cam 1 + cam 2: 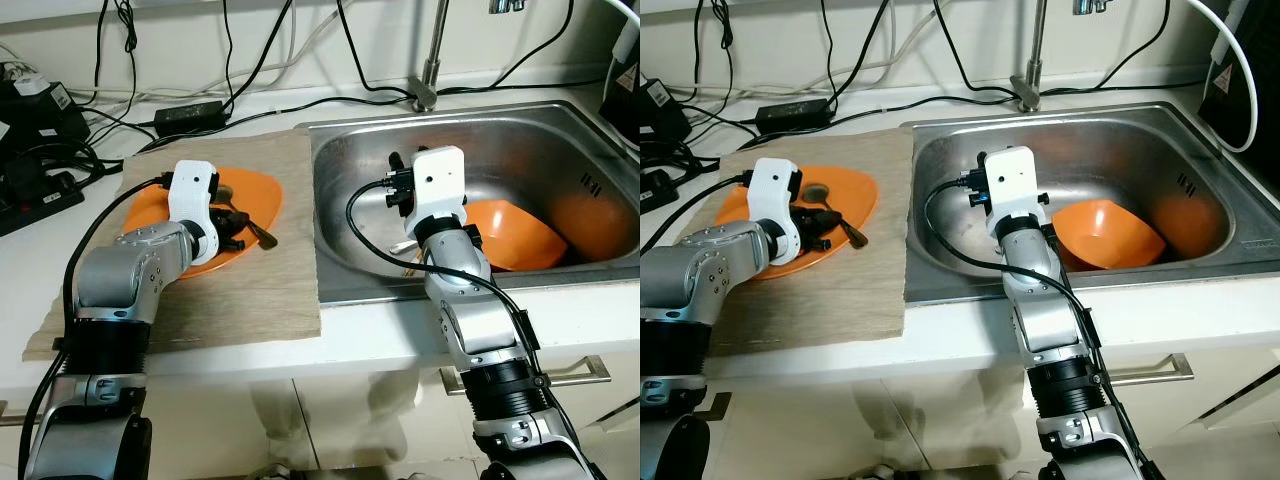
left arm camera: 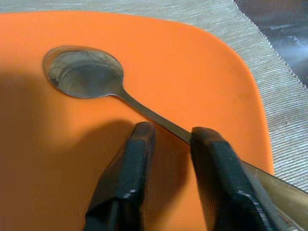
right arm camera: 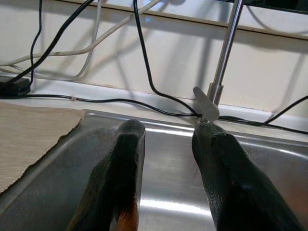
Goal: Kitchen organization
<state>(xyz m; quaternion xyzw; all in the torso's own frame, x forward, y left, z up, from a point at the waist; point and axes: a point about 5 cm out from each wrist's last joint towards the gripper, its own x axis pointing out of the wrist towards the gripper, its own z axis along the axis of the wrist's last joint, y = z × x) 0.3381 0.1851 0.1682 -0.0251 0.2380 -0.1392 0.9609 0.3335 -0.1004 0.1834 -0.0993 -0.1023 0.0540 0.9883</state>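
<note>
An orange plate (image 1: 258, 189) lies on a woven mat (image 1: 260, 300) left of the sink. A metal spoon (image 2: 84, 72) rests on the plate, bowl up. My left gripper (image 2: 173, 132) hovers low over the plate, open, with the spoon's handle passing just past one fingertip (image 2: 204, 137). An orange bowl (image 1: 515, 235) sits tilted in the steel sink (image 1: 335, 285). My right gripper (image 3: 168, 127) is held above the sink's left half, open and with nothing between its fingers, pointing toward the back wall.
A faucet (image 1: 430, 70) stands behind the sink. The orange bowl is reflected in the sink's right side, and a pale utensil (image 1: 405, 245) lies on its floor. Cables and a power adapter (image 1: 190, 112) crowd the counter's back left.
</note>
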